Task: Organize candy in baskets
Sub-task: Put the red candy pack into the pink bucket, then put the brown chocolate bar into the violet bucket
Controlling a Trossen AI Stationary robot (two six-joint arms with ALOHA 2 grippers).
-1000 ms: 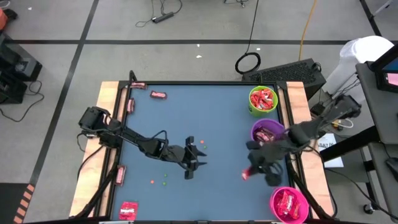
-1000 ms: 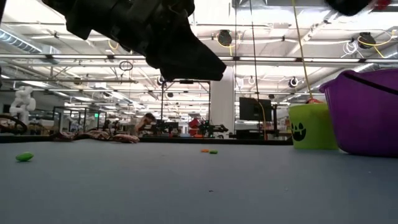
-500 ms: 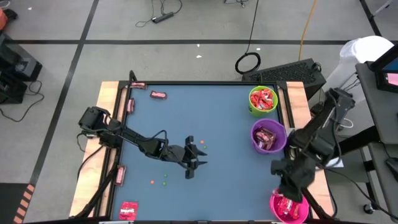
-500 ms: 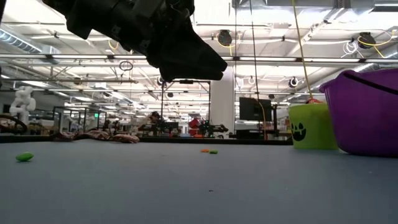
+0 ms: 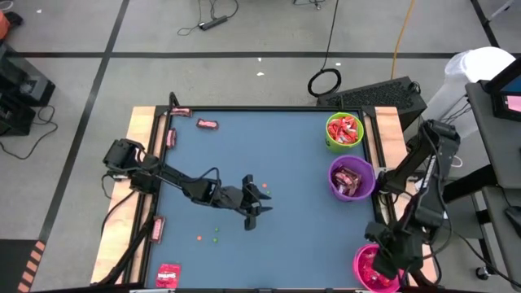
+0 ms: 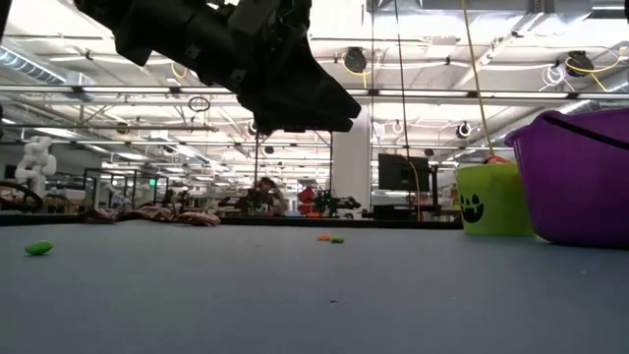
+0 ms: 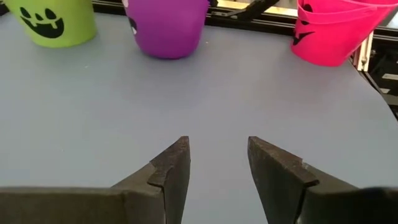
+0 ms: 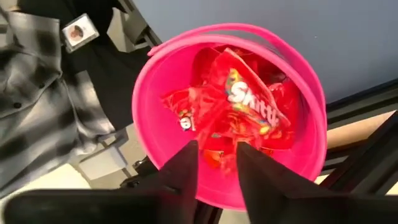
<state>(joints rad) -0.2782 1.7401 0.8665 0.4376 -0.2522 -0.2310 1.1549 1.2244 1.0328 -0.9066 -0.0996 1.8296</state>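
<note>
My right gripper [image 5: 381,265] hangs over the pink basket [image 5: 364,275] at the table's near right corner. Its fingers stand a little apart in the right wrist view [image 8: 216,163], open, pointing down into the basket. Red candy [image 8: 245,106] lies piled inside. The purple basket [image 5: 352,177] and the green basket [image 5: 343,130] also hold candy. My left gripper [image 5: 259,203] hovers open over the table's middle, nothing between its fingers [image 7: 217,163]. Loose candy lies at the far left [image 5: 207,124] and near left [image 5: 168,274].
More candy lies along the left rail [image 5: 171,137] [image 5: 158,228]. Tiny round dots [image 5: 216,231] [image 6: 39,248] are scattered on the blue mat. A person in a grey checked shirt [image 8: 37,93] stands close by the pink basket.
My right gripper has swung from beside the purple basket toward the table's near right corner, rolling as it went, and now hangs over the pink basket. The red candy seen at its fingers a second ago no longer shows in the high view.
</note>
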